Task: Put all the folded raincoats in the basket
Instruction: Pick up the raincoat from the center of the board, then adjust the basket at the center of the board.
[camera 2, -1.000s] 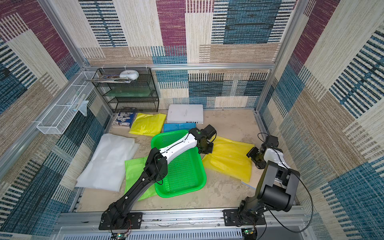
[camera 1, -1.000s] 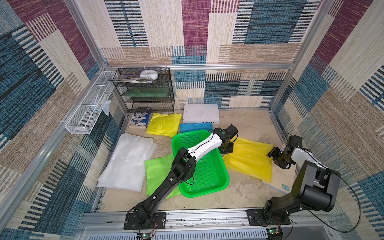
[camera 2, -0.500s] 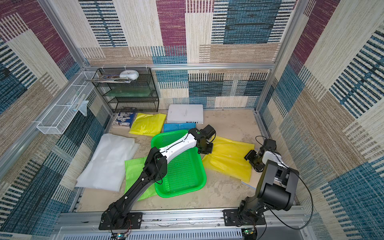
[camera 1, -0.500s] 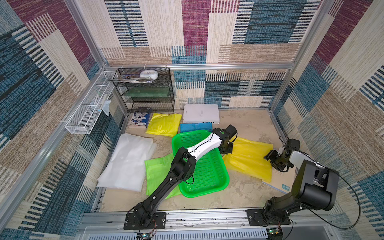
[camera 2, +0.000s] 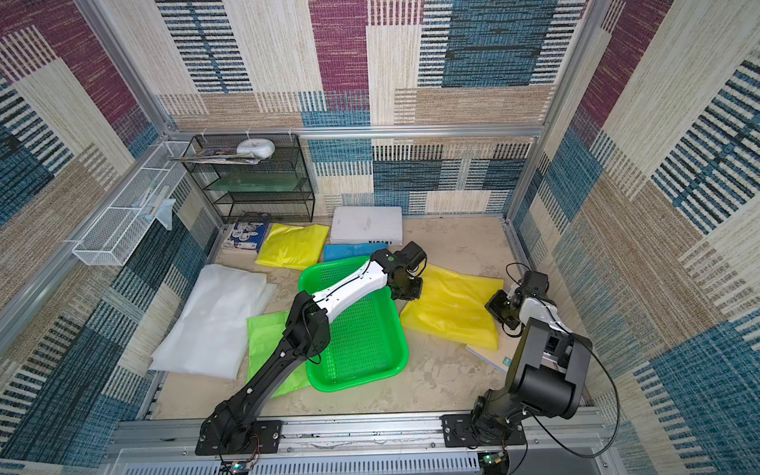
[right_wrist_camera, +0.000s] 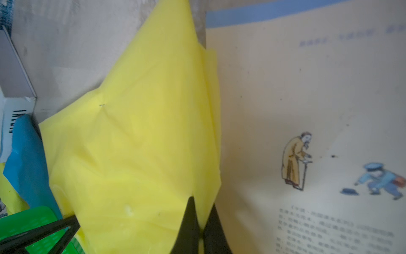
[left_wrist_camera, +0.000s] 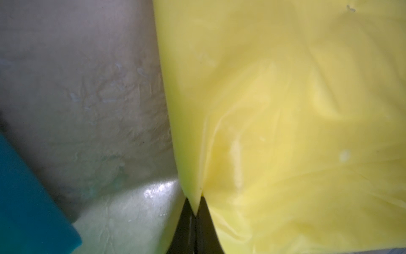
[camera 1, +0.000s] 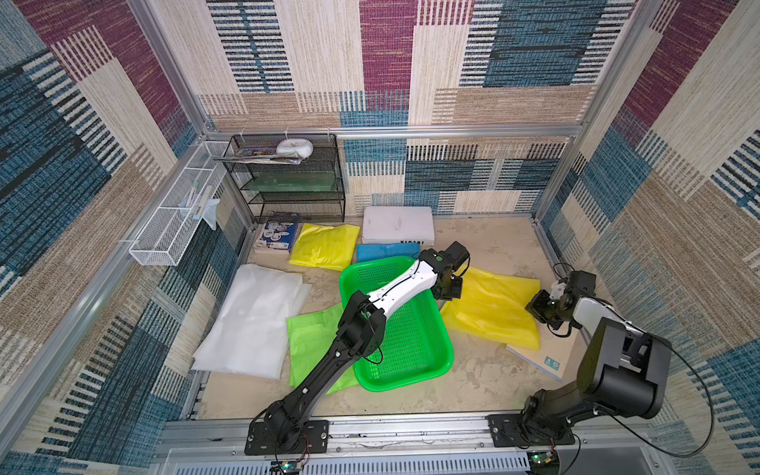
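The raincoat (camera 1: 489, 308) lies on the desk (camera 1: 493, 238) just beside the basket (camera 1: 415, 349), outside it. The left jaws pinch its basket-side edge; the right jaws seem to pinch the edge farthest from the basket.

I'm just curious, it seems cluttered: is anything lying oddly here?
Yes. The larger yellow raincoat lies askew, its edge draped over a book, and the green basket sits partly on a lime raincoat.
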`<state>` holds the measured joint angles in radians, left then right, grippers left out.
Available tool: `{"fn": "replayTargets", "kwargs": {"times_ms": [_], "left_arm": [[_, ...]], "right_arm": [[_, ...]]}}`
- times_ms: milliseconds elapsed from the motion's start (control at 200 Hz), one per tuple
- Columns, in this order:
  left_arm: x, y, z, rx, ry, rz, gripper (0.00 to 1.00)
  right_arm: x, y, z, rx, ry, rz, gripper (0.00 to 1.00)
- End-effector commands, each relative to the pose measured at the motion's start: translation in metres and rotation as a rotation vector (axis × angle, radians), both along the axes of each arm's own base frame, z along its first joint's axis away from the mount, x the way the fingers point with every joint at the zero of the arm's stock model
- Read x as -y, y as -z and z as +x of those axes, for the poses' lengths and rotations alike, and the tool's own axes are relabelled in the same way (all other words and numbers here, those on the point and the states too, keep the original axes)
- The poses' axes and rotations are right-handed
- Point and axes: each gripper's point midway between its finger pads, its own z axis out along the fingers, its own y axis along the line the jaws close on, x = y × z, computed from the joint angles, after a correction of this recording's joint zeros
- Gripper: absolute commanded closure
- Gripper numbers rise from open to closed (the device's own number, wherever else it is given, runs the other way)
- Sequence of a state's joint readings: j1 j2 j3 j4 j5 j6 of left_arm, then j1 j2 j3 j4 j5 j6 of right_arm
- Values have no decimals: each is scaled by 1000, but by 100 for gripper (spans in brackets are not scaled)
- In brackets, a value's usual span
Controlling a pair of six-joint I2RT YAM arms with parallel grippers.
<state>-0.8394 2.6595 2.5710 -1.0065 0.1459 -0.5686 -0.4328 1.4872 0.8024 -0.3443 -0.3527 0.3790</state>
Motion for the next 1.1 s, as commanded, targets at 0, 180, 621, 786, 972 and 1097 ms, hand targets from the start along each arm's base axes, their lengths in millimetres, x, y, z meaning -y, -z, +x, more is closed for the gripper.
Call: {"fn": "replayTargets", "kwargs": {"times_ms": [0,180,621,786,972,1097], "left_arm": [[1,-24,3,35,-2,-26,100],[4,-59,6,76,-7,-78,100],[-10,-148,-7,167,-49,-164,100],[-75,-164,-24,209,-212,-39,100],[-153,-167,-72,169,-406,19,100],[-196,-167,-109,163,-535,20,100]], "right_arm": [[0,-15,2,22,11,-3,100],[3,-50,8,90,23,-26,100],[-3,-146,25,285,-26,-49,100],[-34,-171,44,325,-171,-36,100],[-96,-194,70,375,-395,-17,100],[-150,-196,85,377,-546,-4,100]]}}
